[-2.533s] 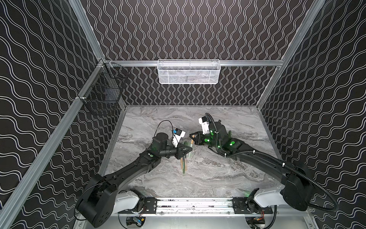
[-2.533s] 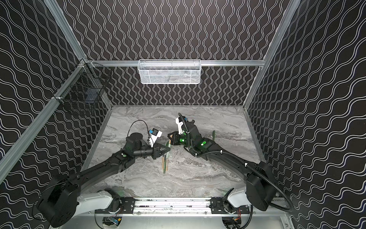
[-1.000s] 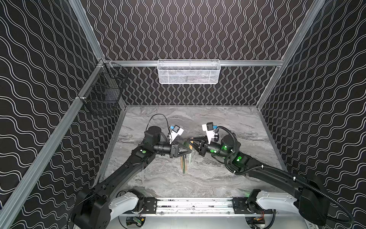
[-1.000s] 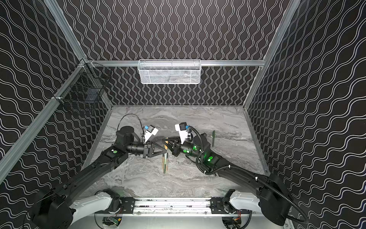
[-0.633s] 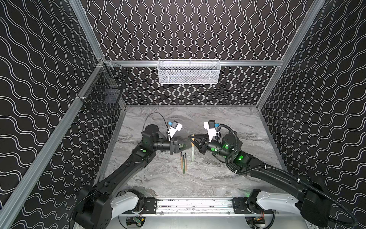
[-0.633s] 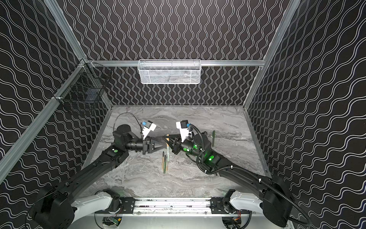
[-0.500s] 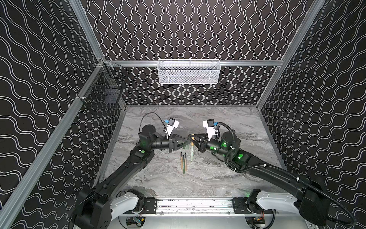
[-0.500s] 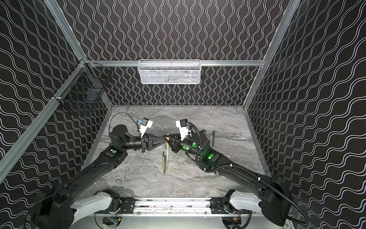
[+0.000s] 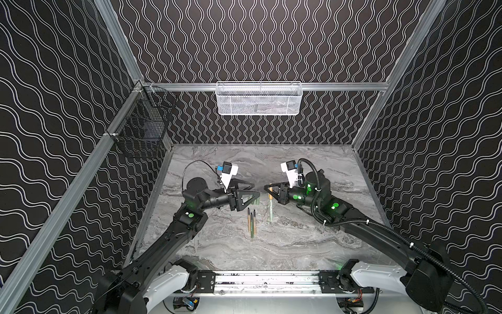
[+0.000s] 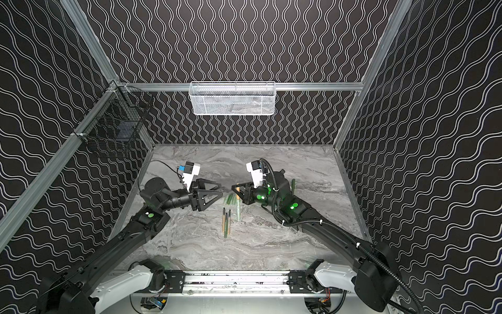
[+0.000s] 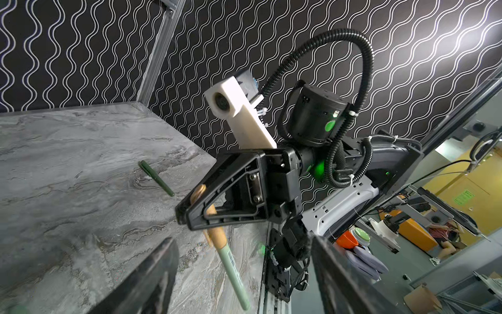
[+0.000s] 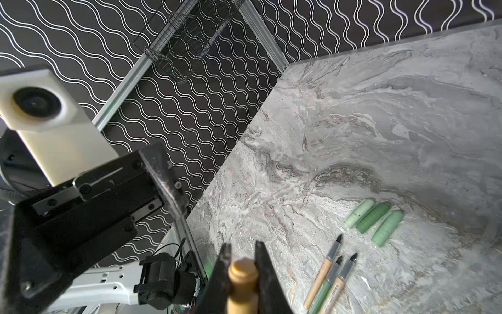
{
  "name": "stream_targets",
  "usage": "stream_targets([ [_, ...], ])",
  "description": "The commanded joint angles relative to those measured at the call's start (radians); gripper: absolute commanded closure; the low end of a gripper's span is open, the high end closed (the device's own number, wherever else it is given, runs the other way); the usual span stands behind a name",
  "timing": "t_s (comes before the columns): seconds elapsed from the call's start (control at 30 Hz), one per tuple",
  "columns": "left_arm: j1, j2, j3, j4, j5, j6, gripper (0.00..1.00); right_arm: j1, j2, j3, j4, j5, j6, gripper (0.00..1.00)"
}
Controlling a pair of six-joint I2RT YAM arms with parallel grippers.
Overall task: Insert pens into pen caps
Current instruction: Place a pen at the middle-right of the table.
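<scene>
"Pens [image 12: 320,276] first: where are they lying, and what is the left gripper [image 9: 256,190] doing?"

"Three pens are lying bare-tipped, side by side, on the marble table [image 9: 298,244], just beside three pale green pen caps [image 12: 373,217]. The left gripper is pulling away. A second ago it was nose to nose with the right gripper [image 9: 267,188]. Now its jaws are standing wide apart with nothing between them, which is showing plainly in the left wrist view."

"So it is letting go of the one they were joining?"

"It is looking that way. The right gripper is keeping its jaws clamped on the tan cap [image 11: 218,233] of a fourth pen, and the pale green barrel [image 11: 235,277] is hanging below it, clear of the table."

"Meaning the cap is seated?"

"I am judging it so, since only the cap end is being gripped and the barrel is not dropping out. I cannot tell how deep it is sitting."

"And the fifth?"

"A dark green pen [image 11: 156,178] is lying well apart, near the right arm. It is looking capped already."

"What is coming up, then?"

"Probably the right arm is going to be laying its pen down, while three pens and three pen caps are waiting."
</scene>
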Motion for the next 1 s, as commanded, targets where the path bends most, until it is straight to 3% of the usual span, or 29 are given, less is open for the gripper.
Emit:
stream_targets([
  [0.0, 0.000, -0.023, 0.013, -0.106, -0.031, 0.064, 0.12, -0.072, 0.032, 0.027, -0.125, 0.037, -0.024, 1.00],
  [0.03, -0.001, -0.036, 0.024, -0.163, -0.039, 0.086, 0.02, -0.109, 0.053, 0.040, -0.172, 0.049, -0.041, 1.00],
  [0.27, 0.000, -0.121, 0.101, -0.506, -0.084, 0.237, 0.01, -0.336, 0.215, 0.104, -0.326, 0.177, -0.166, 1.00],
  [0.5, 0.000, -0.177, 0.174, -0.817, -0.161, 0.402, 0.01, -0.480, 0.480, 0.319, -0.459, 0.278, -0.265, 1.00],
  [0.67, 0.000, -0.202, 0.171, -0.864, -0.184, 0.427, 0.01, -0.547, 0.669, 0.501, -0.585, 0.322, -0.312, 1.00],
  [0.97, 0.000, -0.210, 0.164, -0.870, -0.195, 0.431, 0.01, -0.593, 0.855, 0.617, -0.598, 0.382, -0.340, 0.94],
])
